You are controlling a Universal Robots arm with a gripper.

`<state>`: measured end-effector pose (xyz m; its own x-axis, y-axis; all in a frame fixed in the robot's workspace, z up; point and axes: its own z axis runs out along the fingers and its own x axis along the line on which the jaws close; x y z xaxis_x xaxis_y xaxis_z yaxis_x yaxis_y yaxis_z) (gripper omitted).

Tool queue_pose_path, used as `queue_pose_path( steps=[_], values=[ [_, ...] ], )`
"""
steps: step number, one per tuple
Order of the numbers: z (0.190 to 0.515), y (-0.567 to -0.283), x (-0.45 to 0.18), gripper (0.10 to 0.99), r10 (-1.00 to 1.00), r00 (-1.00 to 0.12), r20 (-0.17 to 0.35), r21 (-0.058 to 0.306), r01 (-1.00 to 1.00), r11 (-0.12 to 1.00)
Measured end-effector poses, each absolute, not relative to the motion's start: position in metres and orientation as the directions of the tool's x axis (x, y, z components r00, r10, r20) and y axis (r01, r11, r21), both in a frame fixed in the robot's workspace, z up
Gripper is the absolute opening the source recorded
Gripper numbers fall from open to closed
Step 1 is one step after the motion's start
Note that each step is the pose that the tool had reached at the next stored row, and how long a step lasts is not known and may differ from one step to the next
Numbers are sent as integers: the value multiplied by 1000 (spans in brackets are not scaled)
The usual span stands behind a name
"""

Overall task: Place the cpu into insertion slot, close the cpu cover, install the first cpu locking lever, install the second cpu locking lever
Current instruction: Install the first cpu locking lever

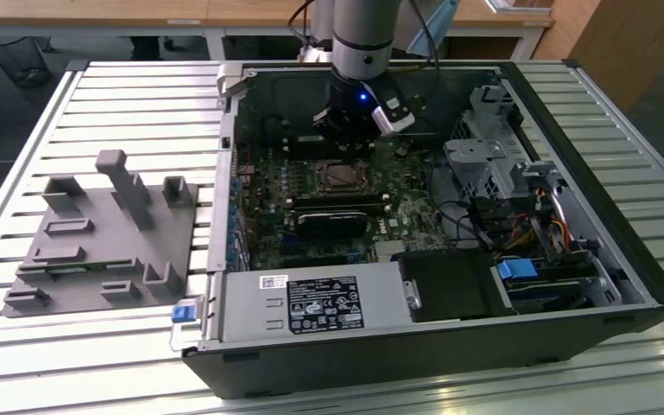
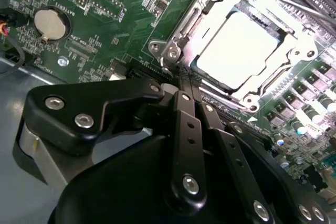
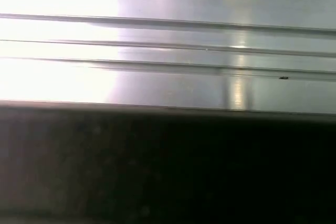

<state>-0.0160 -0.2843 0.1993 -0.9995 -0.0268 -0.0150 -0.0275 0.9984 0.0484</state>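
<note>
Slatted metal tabletop (image 1: pixel 113 86) carries everything, with wooden desks along the back of the exterior view. On it lies one open black computer case (image 1: pixel 609 251), its green motherboard (image 1: pixel 269 186) exposed, and to the exterior view's left sits one grey fixture block (image 1: pixel 101 238) with several upright pegs. A single robot arm (image 1: pixel 367 35) reaches down into the case from the back, and its lower end covers the board just behind the insertion slot (image 1: pixel 341 176).

In the second wrist view the gripper (image 2: pixel 185 80) hangs low over the board, its two black fingers (image 2: pixel 181 103) pressed together with nothing between them, their tips just beside one corner of the socket. The cpu (image 2: pixel 242 51) lies flat in the socket, its top face glared out to plain white. The cpu cover (image 2: pixel 210 3) frames it; whether it is fully down is hard to make out, and the far side is cut off. One round coin battery (image 2: pixel 51 23) sits well apart. The first wrist view gives pale metal ribs (image 3: pixel 168 51) above a dark band I cannot identify.
</note>
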Motion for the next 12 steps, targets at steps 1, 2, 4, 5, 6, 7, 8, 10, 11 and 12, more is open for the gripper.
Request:
queue_pose_path(
  steps=[1, 2, 4, 5, 6, 7, 8, 10, 11, 12],
  values=[
    [202, -284, -16, 122, -27, -1000, -15, 48, -27, 998],
    [205, -285, -16, 122, -27, -1000, -14, 47, -27, 999],
    [208, -285, -16, 122, -27, -1000, -14, 47, -27, 999],
    [208, -285, -16, 122, -27, -1000, -14, 47, -28, 998],
    [208, -285, -16, 122, -27, -1000, -14, 47, -28, 998],
    [208, -285, -16, 122, -27, -1000, -14, 47, -27, 999],
    [208, -285, -16, 122, -27, -1000, -14, 47, -27, 999],
    [208, -286, -16, 122, -27, -1000, -14, 47, -28, 999],
    [208, -286, -16, 122, -27, -1000, -14, 47, -28, 999],
    [208, -286, -16, 122, -27, -1000, -14, 47, -27, 999]
  ],
)
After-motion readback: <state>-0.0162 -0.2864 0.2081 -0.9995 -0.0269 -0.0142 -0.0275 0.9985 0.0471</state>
